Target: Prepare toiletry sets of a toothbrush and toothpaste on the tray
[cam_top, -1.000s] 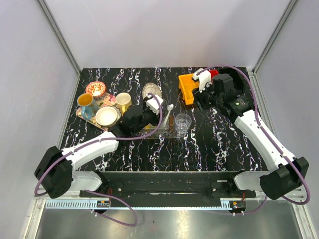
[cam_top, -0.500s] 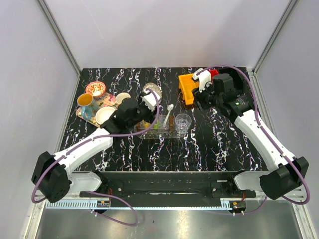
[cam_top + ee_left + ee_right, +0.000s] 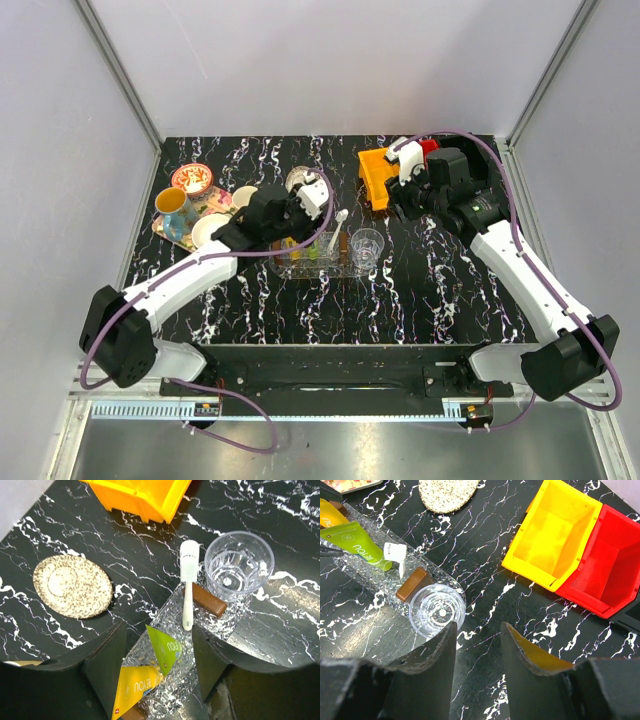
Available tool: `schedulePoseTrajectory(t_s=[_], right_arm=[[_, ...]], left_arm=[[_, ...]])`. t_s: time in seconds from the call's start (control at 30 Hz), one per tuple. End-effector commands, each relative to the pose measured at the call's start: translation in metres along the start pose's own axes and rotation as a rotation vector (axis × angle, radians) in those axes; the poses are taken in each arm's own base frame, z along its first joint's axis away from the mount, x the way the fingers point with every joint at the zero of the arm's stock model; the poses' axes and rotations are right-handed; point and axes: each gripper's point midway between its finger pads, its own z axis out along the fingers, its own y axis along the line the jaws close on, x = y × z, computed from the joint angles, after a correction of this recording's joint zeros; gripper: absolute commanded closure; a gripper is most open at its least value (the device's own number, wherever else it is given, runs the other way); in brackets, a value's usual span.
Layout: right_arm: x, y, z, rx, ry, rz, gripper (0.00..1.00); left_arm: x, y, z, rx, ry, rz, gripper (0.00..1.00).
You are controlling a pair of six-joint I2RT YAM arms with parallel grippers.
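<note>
Hovering your left tool [image 3: 157,670] over one end of the tray [image 3: 172,614], you are carrying its fingers apart with nothing gripped. The green toothpaste tube [image 3: 165,647] and the yellow toothpaste tube [image 3: 132,690] are lying flat on the tray right under that gap, touching at a corner. The toothbrush [image 3: 188,582] is lying just ahead of the tool, its long axis pointing straight away from it. Its handle end is resting on the tray, it is crossing a brown bar [image 3: 205,599], and its rounded head is reaching past the tray's edge over the table. It is looking slim, white and hard. A clear cup [image 3: 239,565] is standing just beside it. Your left arm is clearly nearer. Your right tool [image 3: 477,645] is hanging open and empty, well apart, by the yellow bin [image 3: 555,530].
</note>
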Motion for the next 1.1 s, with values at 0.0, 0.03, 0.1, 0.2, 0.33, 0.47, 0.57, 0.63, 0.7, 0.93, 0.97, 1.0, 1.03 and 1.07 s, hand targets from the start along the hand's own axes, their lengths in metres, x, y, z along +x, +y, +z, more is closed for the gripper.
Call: schedulePoseTrajectory(t_s=[0.0, 0.03, 0.1, 0.2, 0.33, 0.47, 0.57, 0.63, 0.7, 0.93, 0.97, 1.0, 1.03, 1.07], right_arm=[[-0.014, -0.001, -0.006, -0.008, -0.04, -0.013, 0.54], [-0.012, 0.0, -0.004, -0.01, -0.036, -0.011, 0.54], [-0.011, -0.001, -0.004, -0.01, -0.033, -0.01, 0.54], [-0.012, 0.0, -0.004, -0.014, -0.035, -0.012, 0.54], [-0.011, 0.0, -0.003, -0.013, -0.032, -0.012, 0.54], [-0.009, 0.001, -0.002, -0.018, -0.029, -0.011, 0.54], [-0.009, 0.001, -0.002, -0.016, -0.026, -0.011, 0.54], [-0.009, 0.0, -0.003, -0.015, -0.029, -0.011, 0.54], [-0.01, 0.0, -0.003, -0.013, -0.031, -0.011, 0.54], [-0.011, 0.001, -0.005, -0.015, -0.034, -0.014, 0.54], [-0.01, 0.0, -0.005, -0.015, -0.031, -0.012, 0.54], [-0.01, 0.0, -0.005, -0.013, -0.031, -0.012, 0.54], [-0.01, 0.0, -0.005, -0.013, -0.031, -0.012, 0.54], [-0.01, 0.0, -0.005, -0.014, -0.032, -0.013, 0.54]], left_arm=[[-0.011, 0.003, 0.002, 0.021, -0.004, 0.013, 0.41], [-0.009, 0.003, 0.003, 0.025, 0.003, 0.015, 0.41], [-0.005, 0.003, 0.004, 0.027, 0.021, 0.015, 0.42], [-0.002, 0.005, 0.005, 0.023, 0.03, 0.015, 0.42], [0.0, 0.006, 0.007, 0.024, 0.035, 0.02, 0.43], [0.005, 0.006, 0.01, 0.037, 0.056, 0.034, 0.46], [0.007, 0.005, 0.011, 0.05, 0.068, 0.041, 0.5], [0.008, 0.005, 0.012, 0.056, 0.07, 0.041, 0.51], [0.007, 0.006, 0.012, 0.057, 0.068, 0.047, 0.52], [0.008, 0.008, 0.014, 0.07, 0.078, 0.062, 0.58], [0.01, 0.008, 0.014, 0.079, 0.086, 0.07, 0.59], [0.01, 0.008, 0.015, 0.082, 0.086, 0.072, 0.61], [0.011, 0.008, 0.015, 0.089, 0.088, 0.078, 0.61], [0.014, 0.007, 0.015, 0.097, 0.096, 0.079, 0.62]])
